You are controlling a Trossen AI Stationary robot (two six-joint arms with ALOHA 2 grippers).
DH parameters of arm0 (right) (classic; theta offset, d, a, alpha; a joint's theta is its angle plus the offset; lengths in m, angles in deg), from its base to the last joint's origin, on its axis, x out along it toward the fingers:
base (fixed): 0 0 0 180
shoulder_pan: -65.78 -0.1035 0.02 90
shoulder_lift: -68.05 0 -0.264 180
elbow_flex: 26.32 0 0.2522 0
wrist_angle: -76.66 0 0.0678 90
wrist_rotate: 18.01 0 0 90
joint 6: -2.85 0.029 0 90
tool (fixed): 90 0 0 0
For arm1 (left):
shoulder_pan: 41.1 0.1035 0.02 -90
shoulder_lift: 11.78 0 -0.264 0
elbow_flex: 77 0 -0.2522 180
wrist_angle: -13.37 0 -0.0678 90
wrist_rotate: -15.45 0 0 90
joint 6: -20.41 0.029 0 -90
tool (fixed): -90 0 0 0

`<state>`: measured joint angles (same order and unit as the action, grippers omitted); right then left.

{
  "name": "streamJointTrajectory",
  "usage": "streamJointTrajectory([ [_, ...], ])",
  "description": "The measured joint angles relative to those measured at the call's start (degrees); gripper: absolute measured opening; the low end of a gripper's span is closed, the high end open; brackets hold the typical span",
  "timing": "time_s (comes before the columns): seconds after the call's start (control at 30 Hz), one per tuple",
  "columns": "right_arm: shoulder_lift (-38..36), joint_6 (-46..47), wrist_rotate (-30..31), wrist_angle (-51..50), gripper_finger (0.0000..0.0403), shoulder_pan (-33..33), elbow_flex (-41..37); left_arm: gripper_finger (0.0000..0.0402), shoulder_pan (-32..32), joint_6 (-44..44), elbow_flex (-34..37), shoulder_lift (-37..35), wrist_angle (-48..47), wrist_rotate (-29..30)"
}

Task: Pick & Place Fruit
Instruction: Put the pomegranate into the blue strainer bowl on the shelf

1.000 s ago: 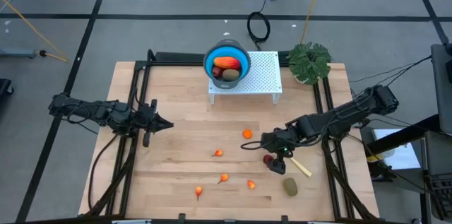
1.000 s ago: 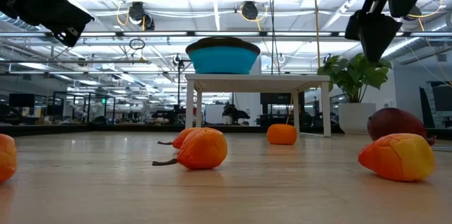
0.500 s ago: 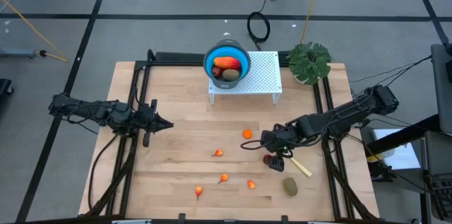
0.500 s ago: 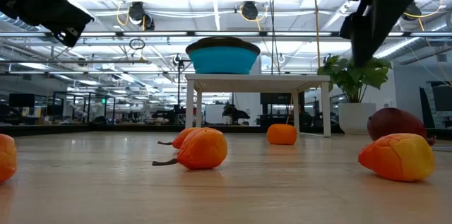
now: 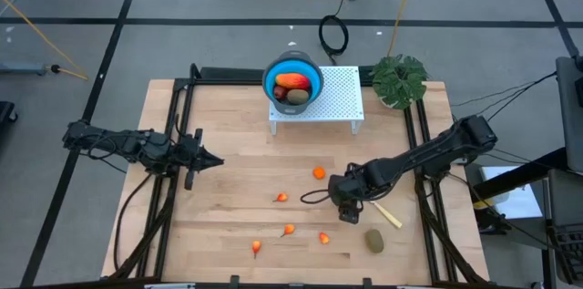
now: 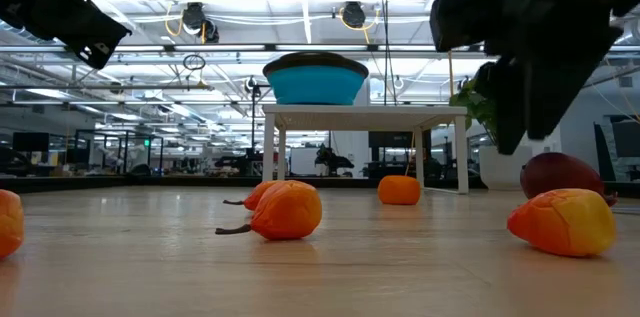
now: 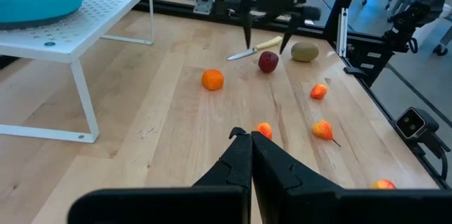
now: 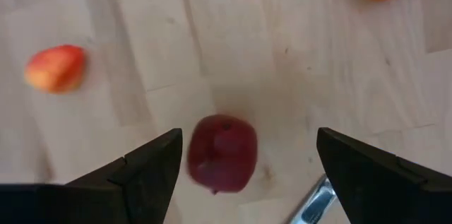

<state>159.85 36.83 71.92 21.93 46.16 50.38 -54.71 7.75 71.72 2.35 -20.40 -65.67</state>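
Note:
A dark red ball (image 8: 222, 152) lies on the wooden table (image 5: 228, 198). My right gripper (image 8: 248, 136) hangs open just above it, pointing steeply down, one finger on either side and neither touching; the left wrist view shows the same ball (image 7: 268, 61) under that gripper (image 7: 265, 40). A brown-green oval (image 5: 374, 240) lies near the front right. Several small orange-red bits (image 5: 289, 230) are scattered mid-table. The blue bowl (image 5: 314, 70) on a white stand (image 5: 342, 98) holds other fruit (image 5: 291, 82). My left gripper (image 5: 214, 160) waits shut at the left, above the table.
A pale-handled knife (image 5: 390, 217) lies just right of the ball, its blade (image 8: 314, 203) close to one finger. A potted plant (image 5: 399, 79) stands at the far right corner. Black frame rails (image 5: 173, 143) run along both table sides.
My right gripper has come down toward the dark red ball, tipping to point more steeply down and shifting a little toward the table's left and near edge. Its fingers stay open. The ball and other fruit have not moved.

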Motion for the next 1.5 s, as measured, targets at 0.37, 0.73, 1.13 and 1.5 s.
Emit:
streamJointTrajectory([
  [0.37,3.6,1.7,-0.3,-0.1,0.0318,-0.5,0.0,0.0006,0.0,0.3,0.0,0.0,0.0,0.0],
  [0.73,3.5,3.0,0.0,0.1,0.0318,-3.4,0.0,0.0006,0.0,0.5,0.0,0.0,0.0,0.0],
  [1.13,4.0,7.1,-0.1,7.1,0.0318,-3.4,-5.7,0.0006,0.0,1.0,0.0,0.0,-0.1,-1.0],
  [1.5,4.0,7.4,0.0,6.9,0.0301,-3.7,-5.7,0.0006,0.0,1.0,0.0,0.0,-0.3,-1.6],
])
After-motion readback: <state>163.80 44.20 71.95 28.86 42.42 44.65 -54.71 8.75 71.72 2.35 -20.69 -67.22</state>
